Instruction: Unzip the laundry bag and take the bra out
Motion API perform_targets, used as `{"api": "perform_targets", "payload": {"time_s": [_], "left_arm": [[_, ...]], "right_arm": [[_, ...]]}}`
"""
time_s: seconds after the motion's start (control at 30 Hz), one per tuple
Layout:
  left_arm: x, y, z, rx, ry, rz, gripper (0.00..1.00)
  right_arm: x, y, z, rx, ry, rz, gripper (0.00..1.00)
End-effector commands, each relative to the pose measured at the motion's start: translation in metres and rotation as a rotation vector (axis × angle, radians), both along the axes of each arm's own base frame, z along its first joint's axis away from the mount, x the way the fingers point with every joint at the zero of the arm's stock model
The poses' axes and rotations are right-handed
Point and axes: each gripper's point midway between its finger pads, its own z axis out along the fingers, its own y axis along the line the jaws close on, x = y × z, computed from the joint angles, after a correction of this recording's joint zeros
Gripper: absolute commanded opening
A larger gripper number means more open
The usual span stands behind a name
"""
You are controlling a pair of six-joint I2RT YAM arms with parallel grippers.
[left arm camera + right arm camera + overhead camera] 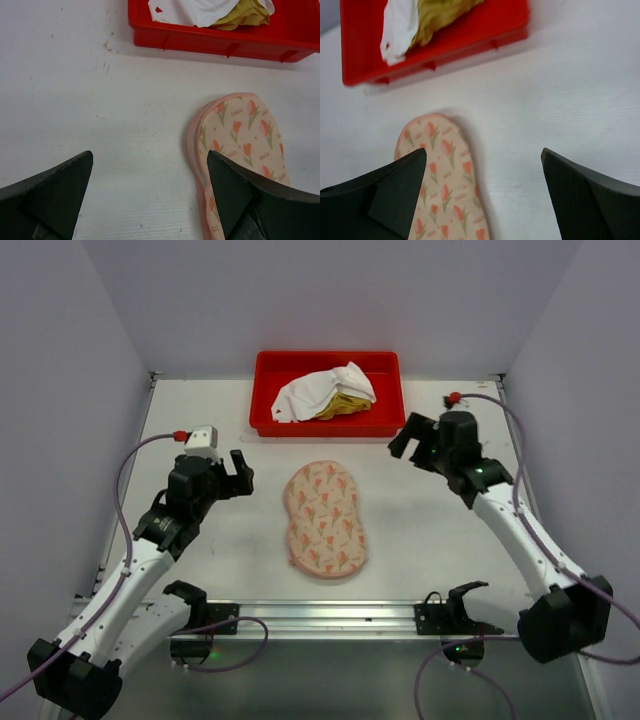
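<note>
The laundry bag (325, 518) lies flat in the middle of the table, peach with an orange tulip print and a pink edge. It also shows in the left wrist view (245, 135) and the right wrist view (445, 165). The bra (325, 392), white with mustard-yellow cups, lies bunched in the red tray (330, 426); part of it shows in the left wrist view (215, 10) and the right wrist view (435, 15). My left gripper (243, 472) (150, 155) is open and empty, just left of the bag. My right gripper (405, 437) (484, 151) is open and empty, to the bag's upper right.
The red tray (210, 42) (470, 35) stands at the back centre against the far wall. White walls close in the table on the left, right and back. A metal rail (320, 615) runs along the near edge.
</note>
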Motion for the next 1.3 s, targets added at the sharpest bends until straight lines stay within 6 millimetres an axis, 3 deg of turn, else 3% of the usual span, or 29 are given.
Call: {"api": "perform_targets", "payload": {"time_s": [0.0,0.03,0.07,0.13,0.17,0.23,0.27,0.4,0.53,0.63,0.77,0.93,1.27], "left_arm": [[0.010,0.006,0.024,-0.037,-0.036,0.054,1.00],[0.010,0.011,0.025,-0.039,-0.028,0.073,1.00],[0.010,0.013,0.029,-0.041,-0.027,0.080,1.00],[0.008,0.021,0.044,-0.041,-0.035,0.108,1.00],[0.005,0.028,0.056,-0.036,-0.062,0.133,1.00],[-0.003,0.038,0.084,-0.016,-0.118,0.150,1.00],[-0.011,0.047,0.112,-0.012,-0.191,0.175,1.00],[-0.045,0.071,0.166,0.002,-0.326,0.227,1.00],[-0.082,0.094,0.200,0.063,-0.446,0.245,1.00],[-0.099,0.101,0.211,0.096,-0.505,0.242,1.00],[-0.124,0.114,0.220,0.105,-0.556,0.268,1.00],[-0.138,0.119,0.212,0.087,-0.559,0.275,1.00],[-0.138,0.117,0.197,0.058,-0.535,0.279,1.00]], "right_arm": [[-0.020,-0.070,0.037,-0.040,-0.092,-0.131,0.99],[-0.022,-0.100,0.045,-0.048,-0.114,-0.219,0.99],[-0.033,-0.117,0.067,-0.051,-0.178,-0.268,0.99],[-0.051,-0.142,0.081,-0.089,-0.209,-0.343,0.99],[-0.065,-0.151,0.101,-0.103,-0.274,-0.389,0.99],[-0.081,-0.148,0.115,-0.078,-0.320,-0.386,0.99],[-0.095,-0.142,0.130,-0.054,-0.378,-0.356,0.99],[-0.133,-0.139,0.170,-0.072,-0.513,-0.309,0.99],[-0.172,-0.136,0.202,-0.117,-0.651,-0.255,0.99],[-0.203,-0.135,0.219,-0.127,-0.762,-0.234,0.99],[-0.227,-0.138,0.224,-0.136,-0.855,-0.222,0.99],[-0.238,-0.140,0.215,-0.129,-0.882,-0.212,0.99],[-0.244,-0.139,0.209,-0.127,-0.902,-0.192,0.99]]}}
